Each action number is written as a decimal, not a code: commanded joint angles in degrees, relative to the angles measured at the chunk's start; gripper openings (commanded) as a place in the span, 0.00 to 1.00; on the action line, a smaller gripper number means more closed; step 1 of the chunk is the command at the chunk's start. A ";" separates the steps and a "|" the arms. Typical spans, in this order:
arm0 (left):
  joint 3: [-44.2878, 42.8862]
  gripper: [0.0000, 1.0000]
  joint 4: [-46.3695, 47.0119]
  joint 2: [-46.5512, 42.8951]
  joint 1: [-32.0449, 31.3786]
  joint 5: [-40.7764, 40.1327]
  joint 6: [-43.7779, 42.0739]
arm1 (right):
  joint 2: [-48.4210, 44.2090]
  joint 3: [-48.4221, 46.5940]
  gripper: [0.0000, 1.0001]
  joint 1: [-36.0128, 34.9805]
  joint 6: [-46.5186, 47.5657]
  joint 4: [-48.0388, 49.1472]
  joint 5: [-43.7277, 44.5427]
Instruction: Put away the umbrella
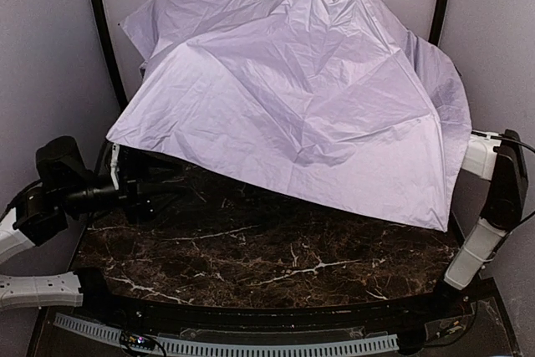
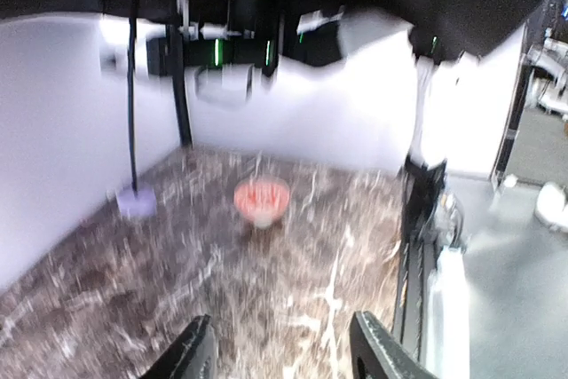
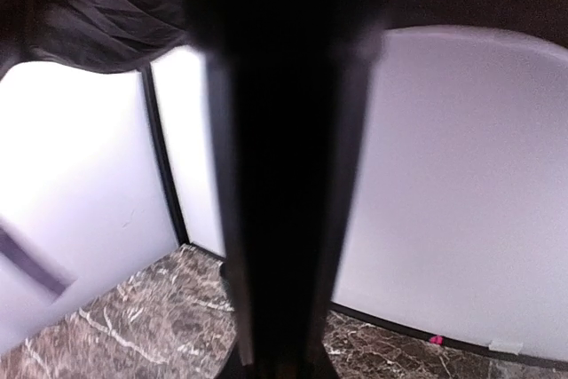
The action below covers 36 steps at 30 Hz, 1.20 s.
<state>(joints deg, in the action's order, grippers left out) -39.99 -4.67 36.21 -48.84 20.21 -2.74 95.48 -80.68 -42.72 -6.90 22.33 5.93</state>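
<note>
Under the crumpled lavender umbrella [image 1: 309,98], a round red bowl [image 2: 262,201] is sitting on the marble table [image 1: 276,265], the left gripper [image 2: 284,348] is partly open, and I cannot tell the right gripper's state.

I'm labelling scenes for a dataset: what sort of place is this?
Probably a robot lab booth: pale partition walls, a marble-look table, left arm and right arm at its edge.

Pale lavender umbrella [image 1: 301,89], canopy open and rumpled, tilted over the table's [image 1: 251,265] rear half

Probably a robotics lab test booth: pale panels [image 1: 50,56] wall in a dark marble-patterned table [image 1: 276,265], with robot arms [image 1: 504,186] bolted along its near edge.
</note>
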 commanded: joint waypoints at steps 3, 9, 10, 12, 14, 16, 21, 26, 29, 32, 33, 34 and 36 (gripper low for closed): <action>-25.12 0.51 -9.50 2.56 -0.29 1.46 4.32 | 0.74 1.06 0.00 -0.43 2.47 2.03 -12.58; -44.49 0.53 -14.72 10.95 -0.29 13.87 6.00 | 5.06 0.58 0.00 -0.78 1.31 0.33 -16.69; -45.36 0.54 -15.15 11.25 -0.29 15.89 4.90 | 5.56 0.08 0.00 -0.71 1.35 -0.48 -16.79; -45.49 0.55 -16.61 11.10 -0.29 11.75 3.85 | 6.50 -1.00 0.00 -0.48 1.05 -1.50 -17.22; -46.20 0.54 -19.07 11.27 -0.27 4.39 3.41 | 7.18 -1.97 0.00 -0.52 1.72 -2.34 -18.55; -47.74 0.53 -21.85 11.95 -0.25 5.82 2.03 | 7.43 -1.81 0.00 -0.40 1.81 -2.14 -19.15; -42.81 0.55 -26.22 11.77 -0.29 5.07 -2.85 | 9.96 -6.30 0.00 4.61 -5.83 -3.59 -18.92; -28.32 0.54 -29.05 11.76 -0.29 -1.68 -8.17 | 11.02 -11.50 0.00 7.46 -10.19 -1.26 -11.33; -27.01 0.52 -30.09 10.14 -0.31 4.45 -10.05 | 10.13 -8.98 0.00 13.15 -13.82 1.92 -12.08; -26.89 0.53 -28.84 5.83 -0.29 7.26 -12.70 | 6.84 -3.23 0.00 18.21 -13.42 5.60 -14.97; -26.59 0.54 -26.76 4.15 -0.29 7.04 -12.94 | 5.57 -2.39 0.00 19.34 -12.41 5.30 -16.23; -26.43 0.55 -24.64 2.29 -0.29 5.37 -12.51 | 4.86 -2.29 0.00 20.04 -10.35 3.74 -16.83; -26.04 0.63 -17.88 -0.56 -0.28 -5.02 -9.08 | 3.08 -2.19 0.00 20.39 -5.68 0.86 -17.89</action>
<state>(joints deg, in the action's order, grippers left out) -65.21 -33.28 43.05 -49.08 23.27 -12.73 104.66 -83.31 -24.25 -18.24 19.22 -10.50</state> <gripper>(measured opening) 0.582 0.070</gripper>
